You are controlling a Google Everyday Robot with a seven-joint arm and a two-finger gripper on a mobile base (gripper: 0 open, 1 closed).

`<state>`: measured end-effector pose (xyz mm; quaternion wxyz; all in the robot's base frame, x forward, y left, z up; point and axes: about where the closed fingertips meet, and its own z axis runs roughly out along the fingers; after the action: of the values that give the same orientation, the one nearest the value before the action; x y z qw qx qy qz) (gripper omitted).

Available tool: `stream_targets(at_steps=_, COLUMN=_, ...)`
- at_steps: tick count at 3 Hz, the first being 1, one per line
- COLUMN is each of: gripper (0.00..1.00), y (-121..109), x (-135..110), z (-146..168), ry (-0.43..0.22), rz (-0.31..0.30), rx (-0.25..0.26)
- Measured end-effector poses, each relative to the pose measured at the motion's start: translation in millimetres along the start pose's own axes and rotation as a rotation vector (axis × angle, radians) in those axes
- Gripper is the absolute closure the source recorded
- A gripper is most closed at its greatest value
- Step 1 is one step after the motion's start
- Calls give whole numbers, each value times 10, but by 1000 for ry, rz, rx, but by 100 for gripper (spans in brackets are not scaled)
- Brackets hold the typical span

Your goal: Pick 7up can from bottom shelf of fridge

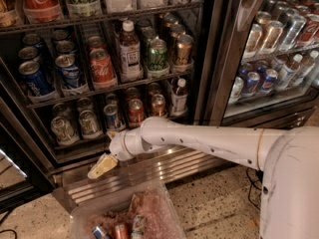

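The fridge (212,59) is open, with wire racks of cans and bottles above a ribbed steel base panel (164,166). On the bottom shelf (75,147), two pale silvery-green 7up cans (63,129) (89,124) stand at the front left, with more like them behind. My gripper (102,167), tan-tipped at the end of the white arm, hangs in front of the base panel. It is below the bottom shelf and slightly right of the 7up cans, apart from them, and holds nothing that I can see.
Right of the 7up cans stand a blue can (112,116), a red can (135,111), an orange can (158,105) and a small bottle (178,95). A clear plastic bin (82,215) with cans sits on the floor below the gripper. A second cooler (279,39) is at the right.
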<state>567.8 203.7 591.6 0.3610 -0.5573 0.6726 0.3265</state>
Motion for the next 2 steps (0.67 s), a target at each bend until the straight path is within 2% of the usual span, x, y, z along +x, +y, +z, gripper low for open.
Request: stream_targets(at_steps=2, gripper=0, y=-40, x=-30, z=131, ry=-27, rz=11, rx=-4)
